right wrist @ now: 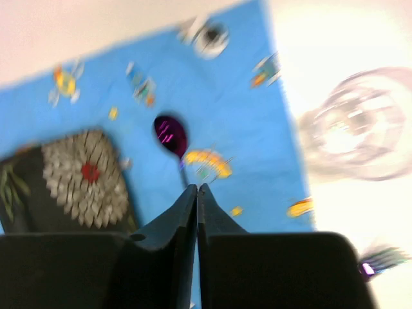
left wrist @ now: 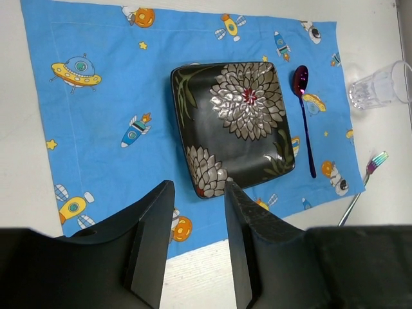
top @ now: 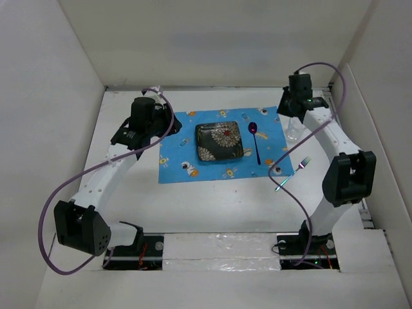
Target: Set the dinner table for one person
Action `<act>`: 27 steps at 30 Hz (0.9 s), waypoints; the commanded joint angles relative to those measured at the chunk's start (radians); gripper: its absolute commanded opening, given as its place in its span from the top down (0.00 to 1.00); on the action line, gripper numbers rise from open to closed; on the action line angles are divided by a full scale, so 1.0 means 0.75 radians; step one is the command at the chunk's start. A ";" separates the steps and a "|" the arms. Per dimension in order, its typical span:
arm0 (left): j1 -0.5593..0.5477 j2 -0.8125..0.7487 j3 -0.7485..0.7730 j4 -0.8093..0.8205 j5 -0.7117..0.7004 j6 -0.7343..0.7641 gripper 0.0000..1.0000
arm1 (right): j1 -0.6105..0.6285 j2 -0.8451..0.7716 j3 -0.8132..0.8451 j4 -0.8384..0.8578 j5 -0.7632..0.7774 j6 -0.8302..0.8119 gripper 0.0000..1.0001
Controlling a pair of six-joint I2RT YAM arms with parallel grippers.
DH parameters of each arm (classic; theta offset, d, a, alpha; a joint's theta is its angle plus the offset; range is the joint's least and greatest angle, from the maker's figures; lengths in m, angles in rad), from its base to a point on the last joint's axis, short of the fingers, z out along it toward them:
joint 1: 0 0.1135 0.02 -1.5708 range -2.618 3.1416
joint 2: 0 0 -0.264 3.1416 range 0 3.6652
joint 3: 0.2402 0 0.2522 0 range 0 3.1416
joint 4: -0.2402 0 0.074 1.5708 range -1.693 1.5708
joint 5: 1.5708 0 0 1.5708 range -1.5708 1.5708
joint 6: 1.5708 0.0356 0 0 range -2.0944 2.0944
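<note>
- The dinner table (top: 212, 206) spreads between the white walls (top: 51, 96) and fills the view.
- At its centre we see a blue cartoon cloth (top: 177, 161) with a black flowered plate (top: 219, 141) on it.
- A purple spoon (top: 256, 145) lies at the plate's 3 o'clock, a clear glass (left wrist: 378, 87) at 2 o'clock, and a fork (left wrist: 375, 164) at 4 o'clock.
- The left gripper (left wrist: 199, 193) has its jaws apart and empty; the right gripper (right wrist: 197, 190) is pressed closed and empty.

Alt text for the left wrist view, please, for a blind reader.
A dark flowered plate sits on a blue cartoon-print cloth, a purple spoon to its right. A clear glass and a fork rest on the white table beyond. The left gripper, open and empty, fills the bottom edge.
</note>
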 commanded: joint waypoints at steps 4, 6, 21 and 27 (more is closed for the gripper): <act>0.000 -0.081 -0.023 -0.012 -0.001 0.057 0.66 | -0.155 0.105 0.190 -0.112 0.171 0.057 0.61; 0.000 -0.087 -0.025 -0.012 -0.001 0.061 0.66 | -0.171 0.173 0.241 -0.135 0.178 0.051 0.57; 0.000 -0.063 -0.021 -0.020 -0.021 0.071 0.66 | -0.210 0.427 0.485 -0.217 0.233 0.041 0.98; 0.000 -0.032 -0.006 -0.022 -0.021 0.073 0.66 | -0.147 0.363 0.522 -0.159 0.282 -0.002 1.00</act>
